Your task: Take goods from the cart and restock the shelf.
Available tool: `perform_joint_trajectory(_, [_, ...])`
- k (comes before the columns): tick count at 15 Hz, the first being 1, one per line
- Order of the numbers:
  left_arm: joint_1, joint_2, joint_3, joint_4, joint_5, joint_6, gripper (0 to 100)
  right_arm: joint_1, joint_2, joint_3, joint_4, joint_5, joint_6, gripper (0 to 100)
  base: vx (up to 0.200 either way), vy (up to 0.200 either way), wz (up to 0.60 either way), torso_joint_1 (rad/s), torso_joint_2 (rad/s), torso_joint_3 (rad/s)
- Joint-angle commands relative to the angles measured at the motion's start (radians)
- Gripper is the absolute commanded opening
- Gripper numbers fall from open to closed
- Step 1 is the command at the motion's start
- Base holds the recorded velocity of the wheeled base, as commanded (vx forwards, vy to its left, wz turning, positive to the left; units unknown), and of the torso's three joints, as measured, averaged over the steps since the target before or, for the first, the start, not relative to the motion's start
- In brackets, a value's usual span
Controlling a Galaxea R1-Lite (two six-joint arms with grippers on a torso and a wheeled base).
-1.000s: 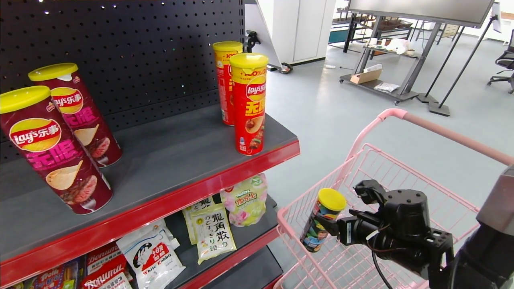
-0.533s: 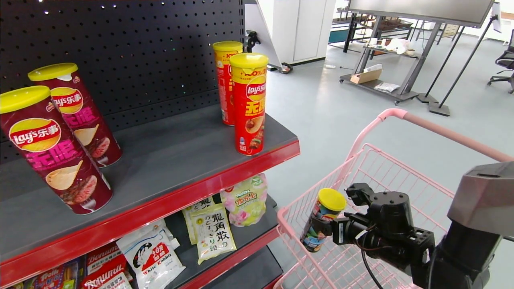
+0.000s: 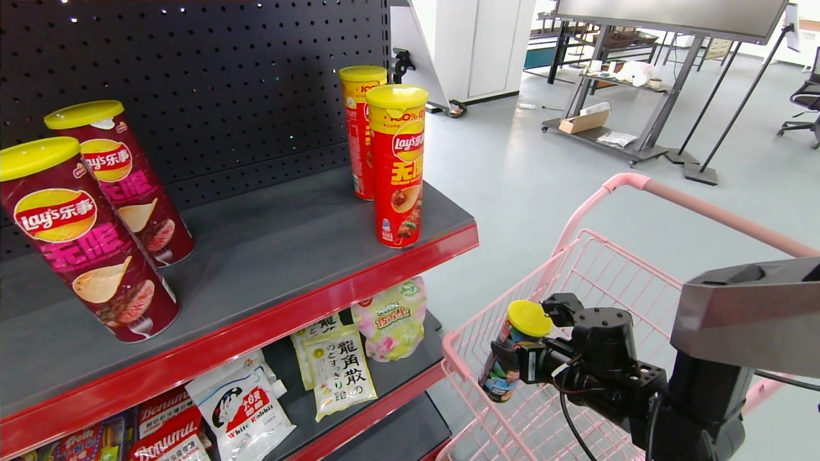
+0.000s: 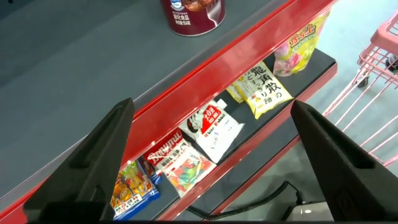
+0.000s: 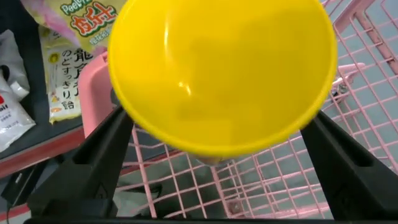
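Right claw (image 3: 509,360) open around yellow-lidded can (image 3: 529,318) at pink cart (image 3: 640,186), left claw (image 4: 210,106) spread wide above shelf (image 4: 74,68)

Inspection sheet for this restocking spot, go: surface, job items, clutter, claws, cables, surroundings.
Surface: top shelf, grey deck with a red front lip.
Job's things: pink cart; yellow-lidded can at its shelf-side corner; two maroon cans and two red cans upright on the top shelf.
Clutter: snack pouches on the lower shelf.
Grippers: right claw open around the yellow-lidded can; left claw open above the shelf's red lip.
Cables: black cable looping under the right claw's wrist.
Surroundings: grey floor, metal stand, office chair.
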Motion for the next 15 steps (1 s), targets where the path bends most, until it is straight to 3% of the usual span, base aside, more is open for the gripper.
perform_joint_trajectory(1, [0.0,0.0,0.001,0.001,0.001,0.0,100,-0.001,0.028,-0.03,0.0,-0.003,-0.002,100,0.0,0.0,0.0,0.0,0.0,0.0])
perform_joint_trajectory(7, [0.0,0.002,0.0,0.001,0.002,0.0,100,0.0,0.074,-0.069,0.0,-0.012,0.0,100,0.0,0.0,0.0,0.0,0.0,0.0])
perform_joint_trajectory(8, [0.0,0.002,0.0,0.001,0.001,0.0,100,-0.001,0.077,-0.072,0.0,-0.012,0.0,0,0.0,0.0,0.0,0.0,0.0,0.0])
perform_joint_trajectory(15, [0.0,-0.001,0.001,0.001,0.002,0.0,100,0.011,0.035,-0.032,-0.014,-0.069,-0.009,0,0.0,0.0,0.0,0.0,0.0,0.0])
